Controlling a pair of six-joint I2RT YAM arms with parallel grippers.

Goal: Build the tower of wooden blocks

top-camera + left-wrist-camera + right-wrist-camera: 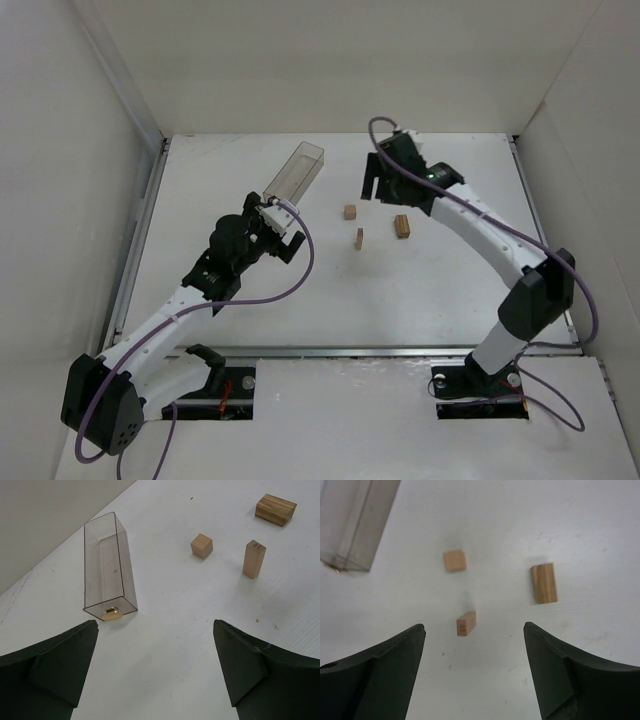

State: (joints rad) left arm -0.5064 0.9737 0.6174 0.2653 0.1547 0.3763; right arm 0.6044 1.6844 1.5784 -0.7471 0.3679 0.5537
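Note:
Three small tan wood blocks lie apart on the white table, none on another: a cube (349, 211), a slim upright block (359, 237) and a darker flat block (402, 226). My left gripper (280, 222) is open and empty, left of the blocks; its wrist view shows the cube (201, 545), upright block (254, 559) and flat block (275, 509) ahead of its gripper (155, 625). My right gripper (383, 190) is open and empty, just behind the blocks; in its wrist view (474, 626) the upright block (466, 623) lies between the fingertips, lower down, with the cube (454, 560) and flat block (543, 582) beyond.
A clear plastic box (296, 170) sits open side up at the back left of the blocks, just ahead of my left gripper; a small gold piece (111, 612) shows at its near end. White walls enclose the table on three sides.

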